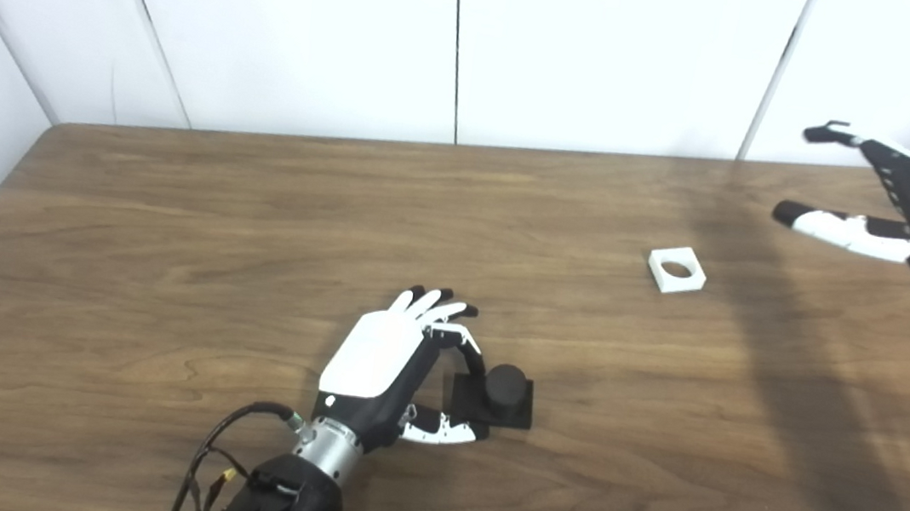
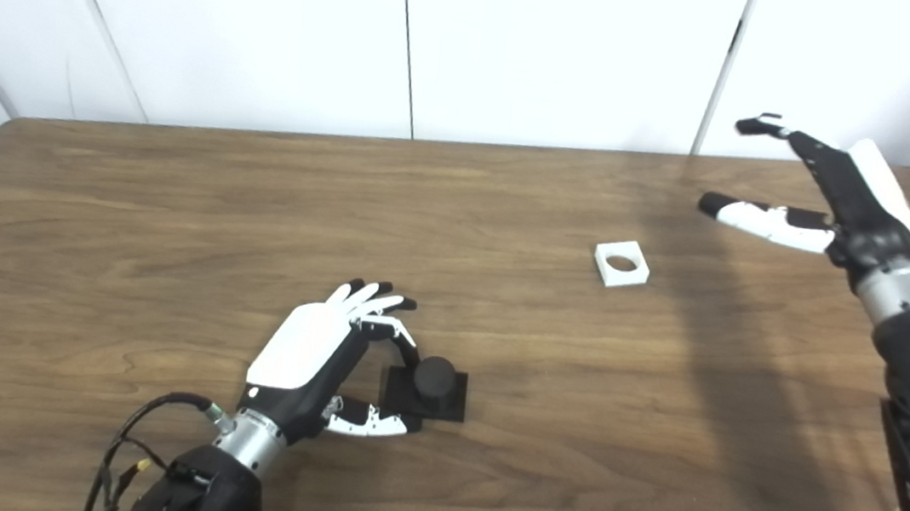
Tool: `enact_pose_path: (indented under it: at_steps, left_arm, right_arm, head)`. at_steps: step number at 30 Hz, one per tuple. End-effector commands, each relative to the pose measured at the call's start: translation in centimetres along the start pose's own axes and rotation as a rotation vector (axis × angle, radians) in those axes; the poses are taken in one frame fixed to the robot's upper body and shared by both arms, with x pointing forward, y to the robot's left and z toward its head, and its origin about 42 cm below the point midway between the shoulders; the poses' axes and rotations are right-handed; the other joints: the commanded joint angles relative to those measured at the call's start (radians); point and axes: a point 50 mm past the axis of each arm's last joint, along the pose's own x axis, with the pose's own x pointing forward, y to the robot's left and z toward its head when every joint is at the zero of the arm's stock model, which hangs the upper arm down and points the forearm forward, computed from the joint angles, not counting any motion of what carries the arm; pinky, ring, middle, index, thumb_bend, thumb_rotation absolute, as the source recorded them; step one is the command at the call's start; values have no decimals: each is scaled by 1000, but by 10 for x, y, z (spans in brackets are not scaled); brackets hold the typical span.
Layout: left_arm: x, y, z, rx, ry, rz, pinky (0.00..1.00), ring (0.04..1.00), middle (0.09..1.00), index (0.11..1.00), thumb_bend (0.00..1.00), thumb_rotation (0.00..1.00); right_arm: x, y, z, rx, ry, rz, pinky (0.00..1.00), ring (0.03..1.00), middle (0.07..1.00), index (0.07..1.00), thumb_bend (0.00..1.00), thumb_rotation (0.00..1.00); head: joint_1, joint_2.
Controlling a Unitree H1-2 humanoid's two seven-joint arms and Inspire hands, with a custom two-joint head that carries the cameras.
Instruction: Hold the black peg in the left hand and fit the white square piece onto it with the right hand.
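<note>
The black peg is a short round post on a square black base, standing on the wooden table near the front middle. My left hand lies just left of it, fingers spread and thumb curling toward the base; it is part open and holds the base between thumb and index finger. The white square piece, with a round hole through it, lies flat further back to the right. My right hand hovers high above the table, right of the white piece and well apart from it, open with its fingers spread.
The wooden table ends at a white panelled wall at the back and a wall on the left. A black cable loops from my left wrist. The right arm casts a long shadow over the table's right side.
</note>
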Motion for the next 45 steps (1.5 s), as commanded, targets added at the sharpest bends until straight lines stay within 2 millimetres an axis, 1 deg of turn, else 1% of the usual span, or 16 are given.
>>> enact_pose_path:
  at_steps: [1, 4, 5, 6, 9, 10, 16, 23, 32, 37, 45]
  left_arm:
    - [-3, -8, -11, 58, 58, -48, 990, 952, 867, 485, 520, 74]
    - [-2, -9, -11, 52, 59, -49, 991, 954, 868, 485, 520, 74]
    - [-2, -8, -11, 52, 60, -49, 987, 952, 868, 485, 520, 74]
    - [-2, -8, -10, 52, 60, -48, 984, 952, 868, 485, 520, 73]
    - [-2, -8, -9, 43, 66, -47, 983, 953, 869, 484, 520, 73]
    - [-3, -8, -9, 41, 68, -47, 983, 953, 869, 484, 520, 73]
    - [-3, -7, -7, 18, 86, -64, 975, 949, 868, 485, 520, 74]
    - [-3, -6, -6, -8, 107, -73, 960, 939, 864, 485, 520, 74]
    - [-3, -5, -6, -17, 122, -83, 975, 938, 864, 484, 521, 74]
    - [-4, -6, -6, -19, 121, -91, 971, 939, 865, 484, 521, 74]
    - [-5, -7, -4, -35, 132, -94, 984, 948, 870, 485, 521, 72]
  right_arm:
    - [16, -25, 26, -114, -87, -12, 964, 997, 921, 730, 899, 440]
    - [25, -22, 33, -173, -84, 50, 936, 1000, 928, 710, 901, 380]
    - [28, -21, 35, -197, -80, 73, 936, 1000, 927, 700, 901, 318]
    - [32, -20, 36, -218, -77, 90, 934, 1000, 925, 695, 902, 286]
    - [41, -17, 37, -262, -72, 134, 960, 999, 914, 683, 909, 228]
    - [43, -16, 37, -271, -71, 145, 968, 999, 912, 682, 909, 223]
    - [51, -10, 37, -321, -70, 198, 994, 996, 908, 684, 932, 270]
    - [59, 1, 34, -347, -82, 239, 995, 999, 912, 691, 948, 302]
    - [62, 7, 35, -366, -79, 258, 1000, 1000, 921, 693, 943, 282]
    - [70, 14, 34, -356, -72, 267, 1000, 1000, 931, 692, 947, 283]
    - [84, 28, 34, -365, -72, 283, 1000, 1000, 941, 699, 923, 279]
  head:
    - [-2, -1]
    - [-3, -4]
    - [-2, -4]
    - [-2, -4]
    - [-3, -4]
    - [-5, -4]
    - [-14, -7]
    - [-33, -14]
    - [-41, -14]
    - [-46, -16]
    - [-49, -18]
